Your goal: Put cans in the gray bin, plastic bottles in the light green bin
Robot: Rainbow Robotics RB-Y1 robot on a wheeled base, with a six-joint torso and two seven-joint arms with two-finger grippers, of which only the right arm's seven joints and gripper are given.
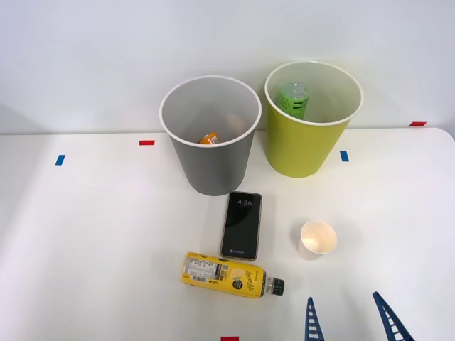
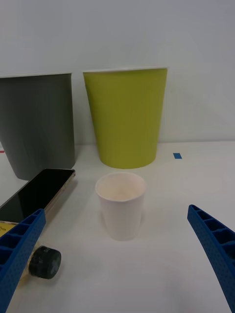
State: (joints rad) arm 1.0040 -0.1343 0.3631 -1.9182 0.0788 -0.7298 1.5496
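The gray bin [image 1: 210, 142] stands at the back centre with an orange can [image 1: 210, 138] lying inside it. Beside it on the right, the light green bin [image 1: 311, 121] holds a green ribbed bottle [image 1: 293, 99]. A yellow-labelled bottle [image 1: 226, 275] with a black cap [image 2: 44, 262] lies on its side near the table's front. My right gripper [image 1: 350, 321] is open at the front edge, empty, to the right of that bottle's cap. In the wrist view the gray bin [image 2: 39, 122] and light green bin [image 2: 126, 115] stand ahead of the blue fingers [image 2: 214, 244].
A black smartphone [image 1: 241, 224] lies flat between the gray bin and the yellow bottle. A small white paper cup [image 1: 317, 238] stands upright just ahead of my gripper. Blue and red tape marks [image 1: 146, 143] dot the white table [image 1: 85, 234].
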